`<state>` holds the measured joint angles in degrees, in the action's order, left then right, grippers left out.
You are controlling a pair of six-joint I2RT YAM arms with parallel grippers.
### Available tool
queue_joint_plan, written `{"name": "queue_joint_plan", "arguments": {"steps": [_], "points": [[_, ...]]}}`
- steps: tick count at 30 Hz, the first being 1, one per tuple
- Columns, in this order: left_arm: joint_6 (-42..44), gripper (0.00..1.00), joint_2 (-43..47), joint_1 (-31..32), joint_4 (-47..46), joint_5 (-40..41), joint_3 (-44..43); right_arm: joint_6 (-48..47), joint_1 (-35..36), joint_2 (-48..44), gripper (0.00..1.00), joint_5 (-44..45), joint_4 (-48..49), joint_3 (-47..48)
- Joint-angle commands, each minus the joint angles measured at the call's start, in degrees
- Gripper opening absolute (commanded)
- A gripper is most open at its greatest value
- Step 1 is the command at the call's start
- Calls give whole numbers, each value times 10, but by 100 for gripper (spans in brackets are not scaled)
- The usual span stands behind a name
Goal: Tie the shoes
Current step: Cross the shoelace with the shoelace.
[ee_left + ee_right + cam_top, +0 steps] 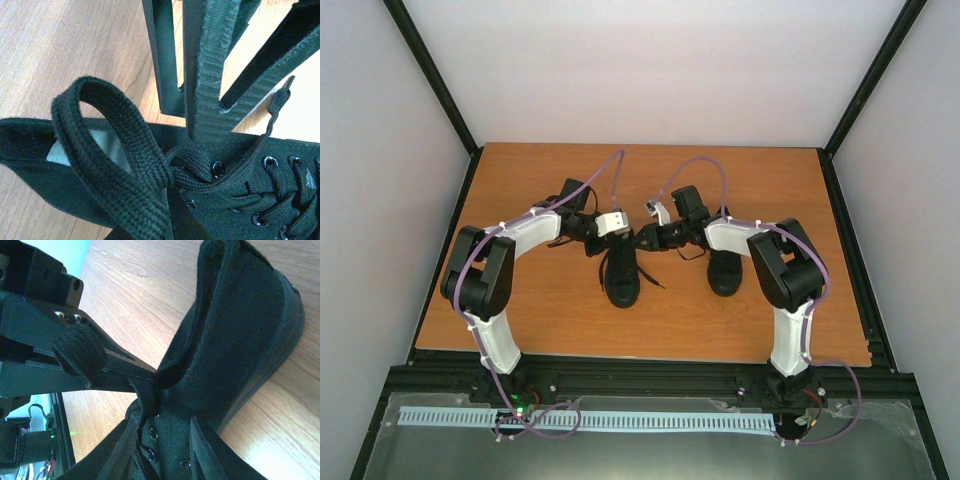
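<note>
Two black shoes stand side by side mid-table, the left shoe (622, 282) and the right shoe (725, 272). Both grippers meet over the left shoe's top. My left gripper (624, 236) (170, 186) is shut on a loop of black lace (100, 150) that rises above the shoe's opening. In the right wrist view that loop (80, 352) shows beside the left arm's fingers. My right gripper (643, 238) (162, 419) is open, with its fingers (200, 450) on either side of the eyelet strip (172, 440). Its ribbed pads (210, 75) come down onto the shoe (260, 195) near the top eyelets.
The wooden table (540, 320) ends at black frame rails (640, 372) in front and on both sides. A loose lace end (279, 97) hangs by the right fingers. White walls stand around the table.
</note>
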<state>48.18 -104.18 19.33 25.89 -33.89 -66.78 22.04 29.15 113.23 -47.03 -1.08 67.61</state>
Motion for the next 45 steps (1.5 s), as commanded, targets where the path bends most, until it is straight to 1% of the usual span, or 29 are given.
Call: {"name": "queue_joint_plan", "arguments": {"steps": [1,6,11,17,19,21,23,27,29,32,38,39,45], "points": [[-5,1,14,-2,-23,-1,-5,-5,-3,-3,31,3,2,17],[-6,1,13,-2,-21,0,-7,-12,9,19,29,0,-8,42],[-7,1,13,-2,-21,0,-8,-14,12,25,24,-6,-14,48],[-11,2,13,-2,-21,-5,-12,-19,17,36,25,-10,-33,63],[-11,3,13,-2,-19,-4,-12,-20,20,40,21,-14,-36,68],[-10,4,13,-2,-18,-4,-12,-20,22,41,13,-21,-36,71],[-10,6,12,-2,-17,-4,-12,-19,22,37,4,-28,-35,71],[-15,21,10,-2,-16,-2,-17,-33,22,16,3,-32,-42,66],[-18,23,6,-2,-17,4,-20,-40,22,10,3,-35,-50,67],[-24,23,-1,-2,-18,8,-26,-47,25,9,3,-46,-60,72],[-33,23,-5,-2,-14,4,-37,-70,30,-5,3,-61,-70,73],[-33,22,-6,-2,-13,3,-38,-73,30,-9,3,-63,-72,74],[-17,2,-3,-2,5,-11,-38,-80,31,-20,3,-67,-73,77]]}}
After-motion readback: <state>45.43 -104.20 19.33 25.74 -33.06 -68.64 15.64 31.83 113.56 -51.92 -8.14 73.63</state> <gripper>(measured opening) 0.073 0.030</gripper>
